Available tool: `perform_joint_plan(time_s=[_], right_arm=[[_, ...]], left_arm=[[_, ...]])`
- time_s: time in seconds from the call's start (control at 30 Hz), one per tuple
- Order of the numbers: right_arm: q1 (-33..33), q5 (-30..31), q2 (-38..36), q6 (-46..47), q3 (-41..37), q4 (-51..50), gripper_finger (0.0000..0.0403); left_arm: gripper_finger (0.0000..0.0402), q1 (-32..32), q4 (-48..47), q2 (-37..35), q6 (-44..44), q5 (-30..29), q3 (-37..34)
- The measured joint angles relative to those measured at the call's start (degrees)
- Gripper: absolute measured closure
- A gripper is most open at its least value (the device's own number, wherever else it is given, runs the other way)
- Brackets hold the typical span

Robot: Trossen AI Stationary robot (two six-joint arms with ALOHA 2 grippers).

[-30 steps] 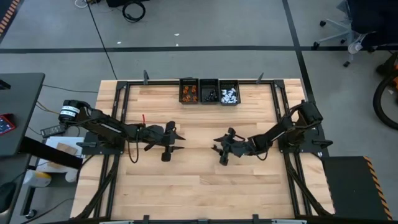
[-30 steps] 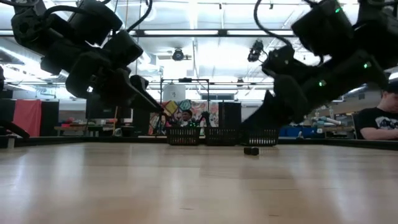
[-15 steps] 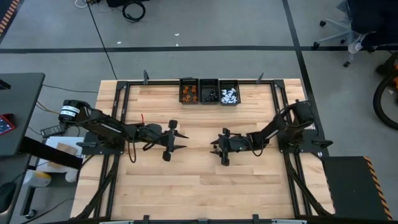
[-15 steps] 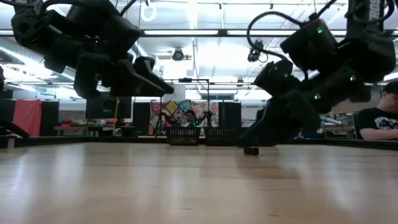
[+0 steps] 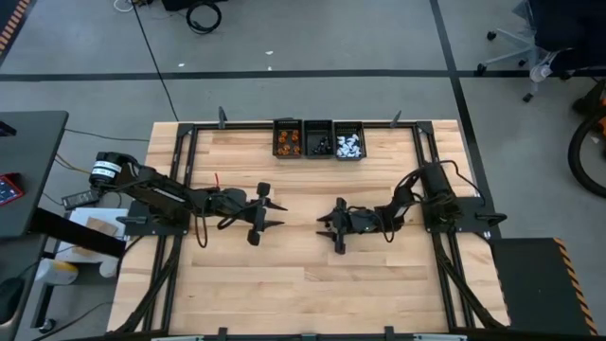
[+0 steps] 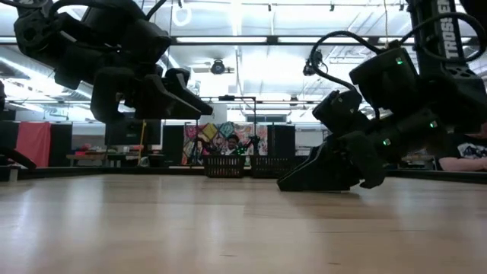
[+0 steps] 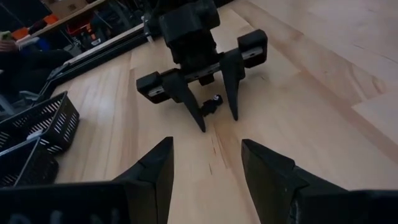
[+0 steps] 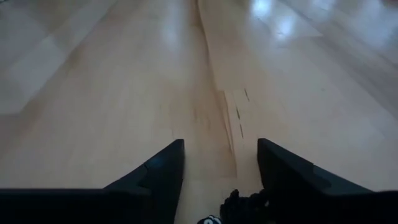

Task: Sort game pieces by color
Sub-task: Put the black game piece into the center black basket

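Observation:
A tiny black game piece (image 7: 213, 104) lies on the wooden table (image 5: 303, 284) near its middle. My right gripper (image 5: 324, 225) is open and slants down to the tabletop. Its two fingers stand on either side of the piece (image 8: 245, 208), and I see no touch. In the low view the right gripper (image 6: 293, 183) hides the piece. My left gripper (image 5: 276, 215) is open with nothing between its fingers. It hangs above the table a little to the left, pointing at the right gripper (image 7: 208, 81). More pieces lie in three black bins at the far edge.
Three small black bins stand in a row at the table's far edge, holding orange pieces (image 5: 288, 141), black pieces (image 5: 318, 142) and white pieces (image 5: 348, 144). A black frame (image 5: 180, 170) runs around the table. A person (image 6: 464, 152) sits beyond the table at the right in the low view.
My right gripper has sunk to the tabletop and gone a little toward the table's left edge, tipping up a little. Its fingers now stand around the black piece, which has not moved. My left gripper has rolled about its own line and its fingertips have risen a little.

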Motion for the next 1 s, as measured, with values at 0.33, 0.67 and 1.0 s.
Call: perform_joint_plan(time_s=[0.33,0.67,1.0], right_arm=[[-2.3,-4.2,0.3,-0.6,-1.6,1.6,0.03],[-5.1,-7.5,-2.0,0.0,-1.6,0.0,0.0329],[-9.1,-7.3,-13.9,-5.1,1.4,-17.7,0.0329]], left_arm=[[0.0235,0.0,-2.0,0.0,-1.8,0.0,0.0],[0.0235,0.0,-3.2,0.0,-6.6,0.0,0.0],[0.0235,-0.2,-5.4,0.0,-12.7,0.0,0.0]])
